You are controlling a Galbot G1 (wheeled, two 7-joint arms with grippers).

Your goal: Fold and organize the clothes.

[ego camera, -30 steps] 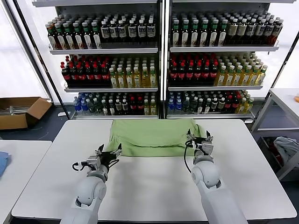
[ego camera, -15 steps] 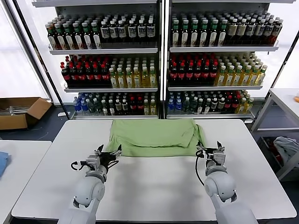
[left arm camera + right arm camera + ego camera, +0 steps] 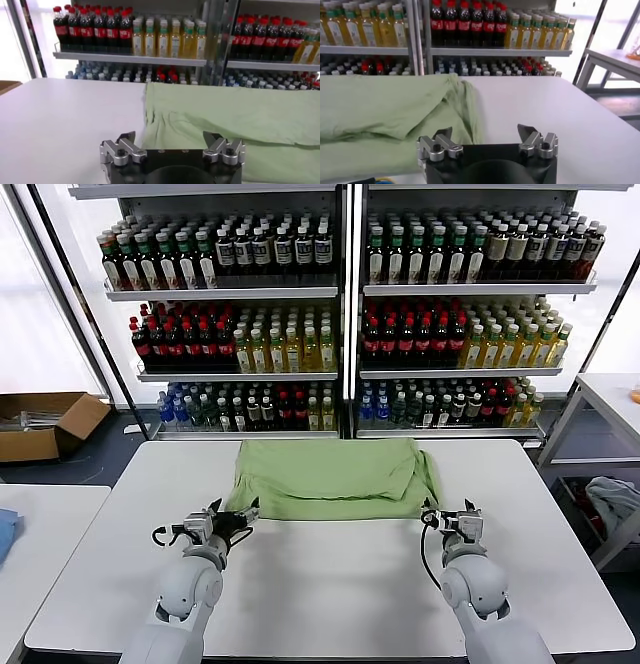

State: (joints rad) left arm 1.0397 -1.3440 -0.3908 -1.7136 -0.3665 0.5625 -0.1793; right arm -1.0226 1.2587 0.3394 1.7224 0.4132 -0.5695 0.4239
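While the green shirt [image 3: 332, 478] lies on the bench [image 3: 330, 584] before bottle shelves [image 3: 345, 314], both tools, left [image 3: 222, 522] and right [image 3: 453, 518], gape open beside it.

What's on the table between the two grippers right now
A light green shirt, as the head view shows. The folded light green fabric shirt lies between the left gripper and right gripper.

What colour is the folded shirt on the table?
Light green shirt, plain where visible; the head view shows it best.
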